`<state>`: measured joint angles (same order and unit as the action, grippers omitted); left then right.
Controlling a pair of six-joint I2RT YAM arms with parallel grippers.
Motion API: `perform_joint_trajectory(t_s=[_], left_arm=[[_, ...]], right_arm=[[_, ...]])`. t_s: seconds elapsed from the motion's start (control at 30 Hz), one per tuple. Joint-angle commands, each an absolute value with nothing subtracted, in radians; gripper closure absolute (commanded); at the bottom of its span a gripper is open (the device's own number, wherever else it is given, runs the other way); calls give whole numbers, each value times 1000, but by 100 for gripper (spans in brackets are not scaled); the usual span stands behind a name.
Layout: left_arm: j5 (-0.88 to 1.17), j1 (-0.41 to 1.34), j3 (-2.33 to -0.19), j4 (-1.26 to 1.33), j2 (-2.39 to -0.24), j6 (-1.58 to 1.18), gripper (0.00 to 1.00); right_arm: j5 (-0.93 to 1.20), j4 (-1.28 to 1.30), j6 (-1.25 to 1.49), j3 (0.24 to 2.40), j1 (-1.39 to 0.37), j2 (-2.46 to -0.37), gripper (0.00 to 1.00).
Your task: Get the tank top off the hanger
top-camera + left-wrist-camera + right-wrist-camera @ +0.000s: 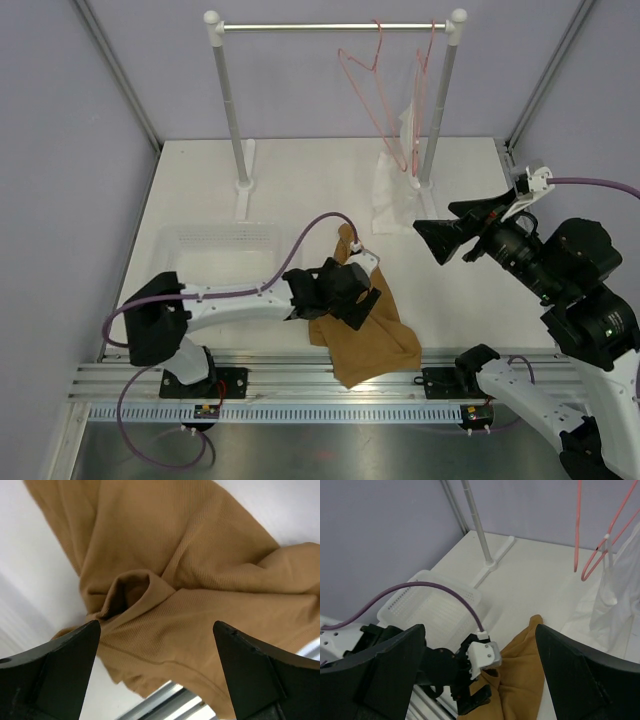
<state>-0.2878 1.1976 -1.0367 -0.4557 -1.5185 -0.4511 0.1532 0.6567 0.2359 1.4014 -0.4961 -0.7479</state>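
Observation:
The tan-brown tank top (365, 335) lies crumpled on the table near the front rail, off any hanger. My left gripper (358, 300) hovers over its upper part, jaws open, with folded cloth (165, 590) below the fingers (65, 667) and nothing pinched between them. An empty pink hanger (365, 90) hangs on the rail at the back. My right gripper (450, 228) is open in the air to the right of the tank top and holds nothing. The right wrist view looks down on the tank top (522, 680), the left gripper (480, 692) and the hanger (600, 545).
A second pink hanger (422, 100) carries a white translucent garment (395, 180) that trails onto the table by the rack's right post (440, 100). A white perforated basket (220, 250) sits left of the tank top. The metal rail (300, 385) runs along the front edge.

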Motion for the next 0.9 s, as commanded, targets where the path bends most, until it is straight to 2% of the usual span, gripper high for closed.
perform_joint_trajectory(t_s=[0.0, 0.3, 0.37, 0.4, 0.43, 0.47, 0.5, 0.87], left_arm=[[-258, 1201, -1118, -379, -1623, -426, 1], [-157, 1201, -1141, -314, -1868, -448, 2], [-137, 1201, -1135, -305, -1881, -453, 30], [-137, 1201, -1132, -305, -1876, -459, 48], [-153, 1201, -1132, -310, -1868, -460, 66], [-170, 1201, -1134, -331, -1843, -465, 94], [-188, 1201, -1138, -348, -1826, -469, 100], [-478, 1143, -1337, -603, -1422, -477, 100]], right_arm=[[238, 664, 244, 1358, -495, -718, 1], [255, 692, 252, 1282, -495, -635, 0], [261, 692, 253, 1279, -495, -630, 1], [261, 692, 252, 1279, -495, -629, 0], [262, 692, 252, 1279, -495, -626, 1], [265, 689, 252, 1279, -495, -624, 1], [265, 686, 252, 1276, -495, -624, 1], [253, 661, 259, 1238, -495, -612, 0]])
